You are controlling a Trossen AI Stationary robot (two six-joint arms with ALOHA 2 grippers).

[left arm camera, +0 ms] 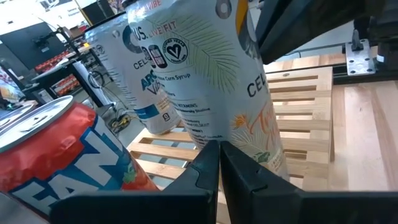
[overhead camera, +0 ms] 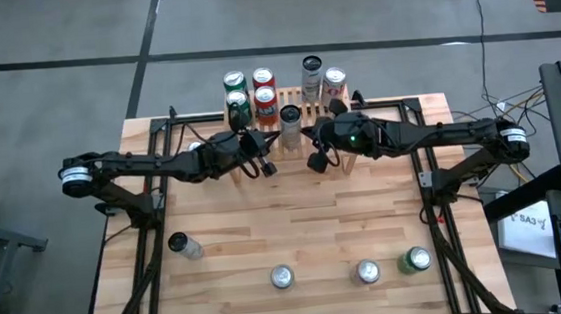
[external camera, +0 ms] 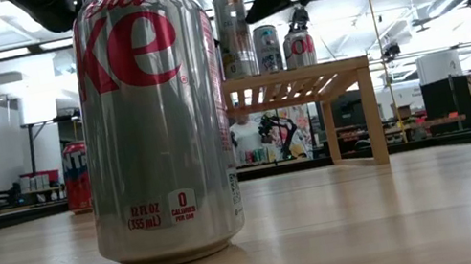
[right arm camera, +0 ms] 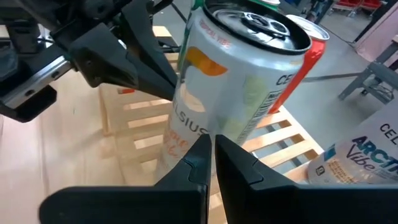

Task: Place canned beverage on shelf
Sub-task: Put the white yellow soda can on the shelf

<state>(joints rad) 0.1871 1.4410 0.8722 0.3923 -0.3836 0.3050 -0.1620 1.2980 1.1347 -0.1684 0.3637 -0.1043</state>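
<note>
High view, left to right across the wooden desk.

- Left arm: reaching in from the left edge toward the back middle; left pincer at the front edge of the shelf, fingers pressed together, holding nothing. Left wrist view: tips shut just in front of a white tall can.
- Tall can with dark top: upright, front left, well apart from everything else.
- Shelf: low light-wood slatted rack at the back middle of the desk. Loaded on its left part: two green cans and two red cans, standing in two rows. Middle: white tall can, upright, between the two pincers. Right part: tall silver can and a red-and-white can, upright.
- Silver can: upright, front row, near the middle.
- Right arm: reaching in from the right edge; right pincer just beside the shelf's front edge, fingers closed, empty. Right wrist view: tips shut close before the same white tall can.
- Second silver can: upright, front row, right of the first.
- Green can: upright, just beside the second silver can, rightmost of the front row.

Low view: diet cola can close to the lens, shelf behind it with cans on top.
</note>
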